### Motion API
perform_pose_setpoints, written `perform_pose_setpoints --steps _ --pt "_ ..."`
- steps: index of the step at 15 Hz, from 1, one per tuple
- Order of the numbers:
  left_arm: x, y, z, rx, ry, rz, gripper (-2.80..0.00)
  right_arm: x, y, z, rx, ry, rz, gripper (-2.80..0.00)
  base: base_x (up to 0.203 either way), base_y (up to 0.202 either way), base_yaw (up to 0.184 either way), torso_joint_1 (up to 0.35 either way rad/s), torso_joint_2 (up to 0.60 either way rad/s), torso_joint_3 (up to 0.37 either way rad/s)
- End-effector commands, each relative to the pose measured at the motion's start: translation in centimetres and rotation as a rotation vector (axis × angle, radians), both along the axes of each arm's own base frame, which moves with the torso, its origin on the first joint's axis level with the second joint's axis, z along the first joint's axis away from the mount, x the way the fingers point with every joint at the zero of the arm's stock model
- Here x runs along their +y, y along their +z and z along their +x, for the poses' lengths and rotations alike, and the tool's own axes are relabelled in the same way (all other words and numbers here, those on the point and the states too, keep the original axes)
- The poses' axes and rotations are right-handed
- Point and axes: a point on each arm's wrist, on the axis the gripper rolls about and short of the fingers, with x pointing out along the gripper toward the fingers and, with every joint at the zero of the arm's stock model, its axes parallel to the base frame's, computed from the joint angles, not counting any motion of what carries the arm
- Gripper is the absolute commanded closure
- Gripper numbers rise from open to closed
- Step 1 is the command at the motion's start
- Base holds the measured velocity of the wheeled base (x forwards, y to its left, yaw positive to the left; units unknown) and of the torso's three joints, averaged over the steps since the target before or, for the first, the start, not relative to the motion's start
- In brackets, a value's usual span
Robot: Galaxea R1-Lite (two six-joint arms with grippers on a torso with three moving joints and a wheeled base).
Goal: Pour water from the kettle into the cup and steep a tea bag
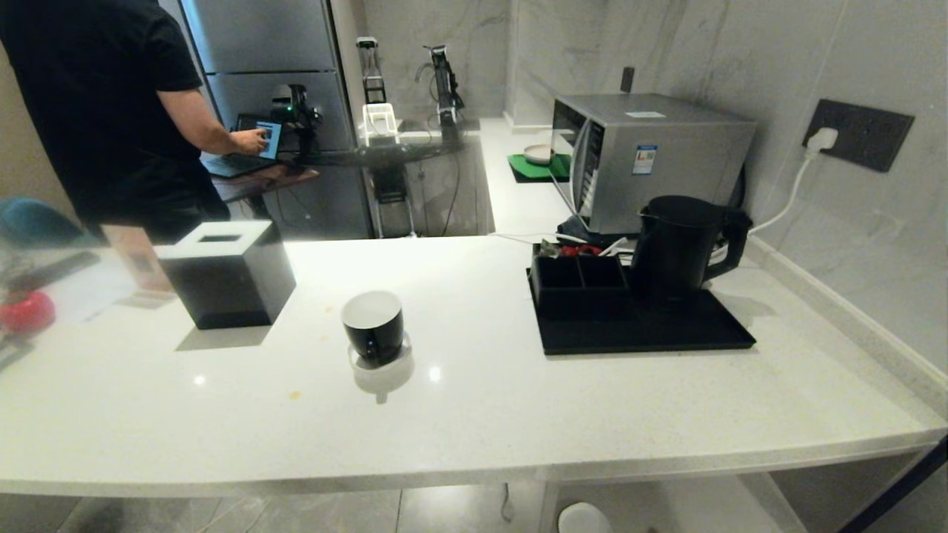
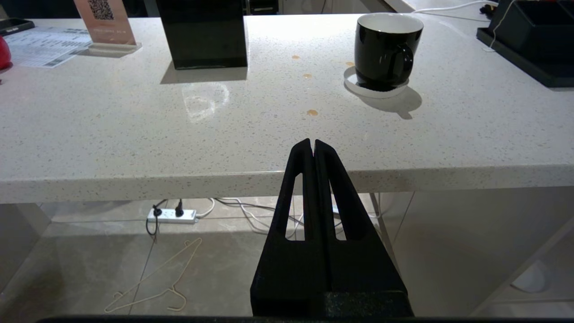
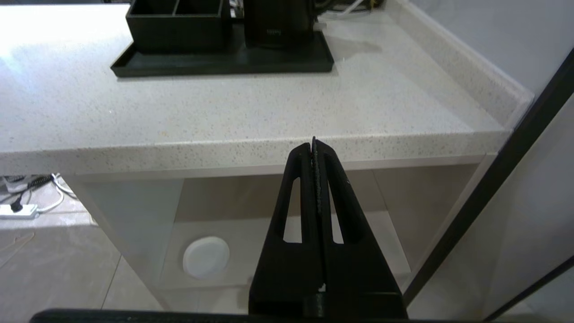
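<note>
The black kettle [image 1: 685,244] stands on a black tray [image 1: 652,333] at the right of the white counter, its handle turned right; its lower body [image 3: 278,22] also shows in the right wrist view. The glossy black cup [image 1: 373,327] with a white inside sits on a white coaster mid-counter; in the left wrist view the cup [image 2: 386,49] shows its handle toward me. My left gripper [image 2: 312,142] is shut and empty, held off the counter's front edge. My right gripper [image 3: 314,144] is shut and empty too, higher than that edge. The tea bag is out of view.
A black cube tissue box [image 1: 226,274] stands left of the cup. A low black organizer [image 1: 579,275] sits on the tray beside the kettle. A microwave [image 1: 644,159] is behind. A person [image 1: 111,111] stands at the back left. A raised lip [image 1: 852,318] borders the counter's right side.
</note>
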Motion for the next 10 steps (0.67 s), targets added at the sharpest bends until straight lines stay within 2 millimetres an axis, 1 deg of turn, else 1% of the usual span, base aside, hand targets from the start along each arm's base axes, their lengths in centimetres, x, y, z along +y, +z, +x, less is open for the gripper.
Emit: perform_pose_setpoints --steps 1,3,6,8,10 --pt "0.0 0.0 0.0 0.001 0.001 0.000 0.00 0.0 0.6 0.5 0.050 -0.002 0.002 0.00 0.000 0.000 0.000 0.000 0.00 0.000" --pt "0.0 0.0 0.0 0.001 0.001 0.000 0.00 0.0 2.4 1.5 0.114 0.001 0.006 0.00 0.000 0.000 0.000 0.000 0.00 0.000" --pt "0.0 0.0 0.0 0.001 0.001 -0.001 0.00 0.0 5.5 4.3 0.173 -0.017 0.020 0.00 0.000 0.000 0.000 0.000 0.00 0.000" --pt "0.0 0.0 0.0 0.001 0.001 0.000 0.00 -0.3 7.5 6.9 0.200 -0.056 0.025 0.00 0.000 0.000 0.000 0.000 0.00 0.000" --pt "0.0 0.0 0.0 0.001 0.001 0.000 0.00 -1.1 9.3 9.8 0.199 -0.094 0.027 0.00 0.000 0.000 0.000 0.000 0.00 0.000"
